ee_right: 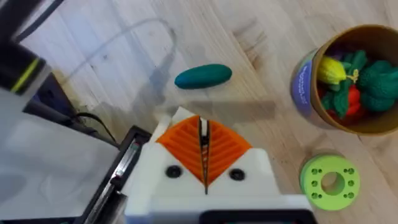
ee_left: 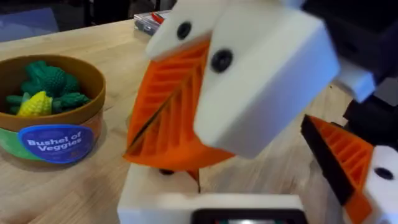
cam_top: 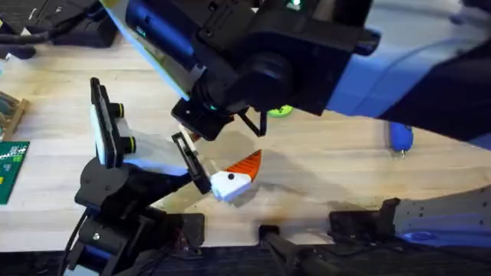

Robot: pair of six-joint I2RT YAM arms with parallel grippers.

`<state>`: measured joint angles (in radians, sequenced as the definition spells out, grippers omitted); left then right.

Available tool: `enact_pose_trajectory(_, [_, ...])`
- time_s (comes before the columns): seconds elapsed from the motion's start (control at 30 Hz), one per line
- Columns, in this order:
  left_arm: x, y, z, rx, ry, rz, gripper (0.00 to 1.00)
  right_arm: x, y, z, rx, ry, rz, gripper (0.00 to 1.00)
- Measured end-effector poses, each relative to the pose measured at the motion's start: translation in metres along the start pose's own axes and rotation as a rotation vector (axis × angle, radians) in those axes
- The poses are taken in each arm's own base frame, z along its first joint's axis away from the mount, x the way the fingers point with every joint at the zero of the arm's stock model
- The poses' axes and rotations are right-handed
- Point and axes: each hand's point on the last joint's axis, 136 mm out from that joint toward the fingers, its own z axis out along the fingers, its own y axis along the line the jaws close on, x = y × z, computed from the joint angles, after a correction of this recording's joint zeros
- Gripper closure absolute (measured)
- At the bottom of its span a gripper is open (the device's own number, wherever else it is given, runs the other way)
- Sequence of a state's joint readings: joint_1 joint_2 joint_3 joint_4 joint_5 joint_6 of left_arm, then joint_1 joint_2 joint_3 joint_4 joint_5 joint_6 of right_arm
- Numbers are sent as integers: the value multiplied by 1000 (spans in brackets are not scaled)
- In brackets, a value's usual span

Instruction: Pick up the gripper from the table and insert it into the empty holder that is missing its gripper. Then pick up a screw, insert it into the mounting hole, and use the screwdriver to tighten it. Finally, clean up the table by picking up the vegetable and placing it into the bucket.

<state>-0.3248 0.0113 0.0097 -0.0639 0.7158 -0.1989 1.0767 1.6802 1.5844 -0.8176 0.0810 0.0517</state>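
My right gripper is shut, its white fingers and orange ribbed pads pressed into a wedge around a thin metal pin that looks like a screw. In the left wrist view the right gripper points down onto the white body of my left gripper. One orange-padded left finger stands far out to the side, so the left gripper is open. The dark-green vegetable lies on the wood beside the bucket, which holds toy veggies. The blue screwdriver lies at the right. I cannot pick out a loose gripper piece or a separate holder.
A light-green disc with holes sits near the bucket. A green circuit board and a wooden rack line the left edge. Bare wood lies between the green disc and the screwdriver.
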Motion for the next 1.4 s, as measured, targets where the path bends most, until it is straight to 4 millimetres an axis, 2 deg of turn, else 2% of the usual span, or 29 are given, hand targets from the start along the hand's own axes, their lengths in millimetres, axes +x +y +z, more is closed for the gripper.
enact_pose_trajectory(0.17, [0,-1,0,3,1,0,15,1,0,0,1,3,0,994])
enact_pose_trajectory(0.23, [0,0,0,2,0,2,15,2,0,-1,1,9,2,892])
enact_pose_trajectory(0.33, [0,0,0,2,0,4,15,5,-1,-1,6,20,-2,679])
enact_pose_trajectory(0.5, [0,0,0,-2,-1,4,15,3,-19,-8,65,4,16,52])
enact_pose_trajectory(0.53, [0,0,0,-1,-1,5,15,2,-21,-11,68,-2,23,20])
enact_pose_trajectory(0.7, [0,0,0,-1,-1,8,15,-2,-22,-28,69,-42,34,9])
enact_pose_trajectory(0.9, [0,0,0,-1,-1,9,15,0,-54,-78,111,-114,129,9])
enact_pose_trajectory(1.03, [0,0,0,-1,-1,8,15,26,-82,-104,156,-80,253,9])
enact_pose_trajectory(1.17, [0,0,0,-1,-1,8,15,42,-101,-114,176,-66,341,10])
enact_pose_trajectory(1.3, [0,0,0,-1,-1,9,15,66,-101,-112,169,-84,389,8])
enact_pose_trajectory(1.4, [0,0,0,-1,-1,9,15,86,-92,-111,133,-121,397,8])
